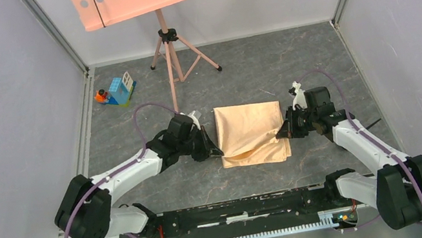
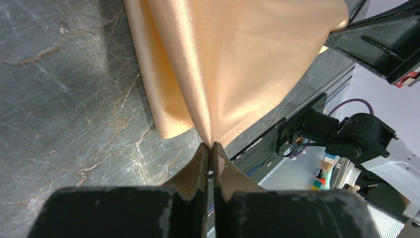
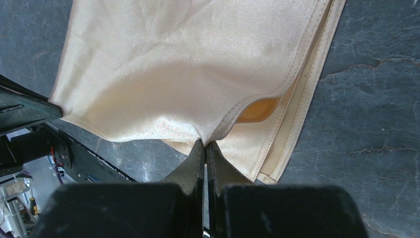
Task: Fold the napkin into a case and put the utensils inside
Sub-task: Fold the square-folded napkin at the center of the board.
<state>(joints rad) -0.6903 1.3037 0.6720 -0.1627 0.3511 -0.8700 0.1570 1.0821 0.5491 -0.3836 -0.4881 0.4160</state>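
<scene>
Presently, napkin [image 1: 251,133]: folded in layers, laid at centre of the top view on the grey marbled table [image 1: 291,65]. Left gripper [image 2: 211,148]: pressed together on the cloth at its left edge, with the satin raised in a tent. Right gripper [image 3: 205,145]: pinched on the hemmed top layer at the right edge, lower layers lying flat. Utensils: none seen. Step judged: a fold of the lifted top layer. Both pinches are best moved level and together, with the cloth held taut, so that hems are laid square and the lower layers are not dragged
</scene>
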